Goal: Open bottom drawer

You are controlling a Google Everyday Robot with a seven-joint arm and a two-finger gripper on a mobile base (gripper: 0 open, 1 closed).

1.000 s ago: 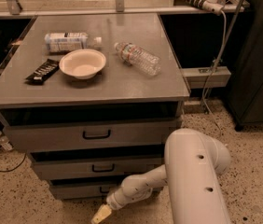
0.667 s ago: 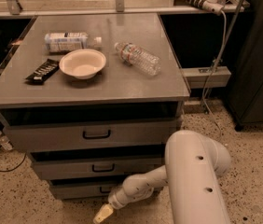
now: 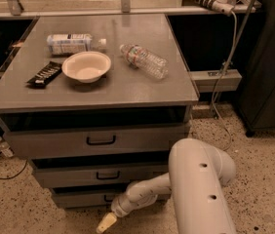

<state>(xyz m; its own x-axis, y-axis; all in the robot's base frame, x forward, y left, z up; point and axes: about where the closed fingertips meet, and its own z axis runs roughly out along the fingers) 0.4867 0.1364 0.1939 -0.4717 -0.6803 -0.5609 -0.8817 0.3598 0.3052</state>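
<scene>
The speckled floor (image 3: 259,179) carries a grey metal cabinet with a flat worktop (image 3: 142,89) and three drawer fronts below its front edge. The bottom drawer (image 3: 79,198) is the lowest and shallowest front, and it appears closed. Its small black handle (image 3: 109,198) lies roughly under the middle of the front edge and is partly hidden by the arm.

The gripper (image 3: 107,222) hangs close to the floor, below the handle and just in front of the bottom drawer. Whether it is apart or together cannot be told. It holds nothing.

Probable faults from this position:
- Missed grasp. The gripper sits lower than the handle, so a straight advance would meet the drawer front or pass beneath it.
- Wrong drawer. Too large an upward correction would reach the middle drawer (image 3: 103,175).
- Blocked travel. The forearm crosses the drawer front and could obstruct the pull.
- Jolt. A hard tug could shake the cabinet, and the clear bottle (image 3: 144,60) lying near the right edge could roll off.
</scene>
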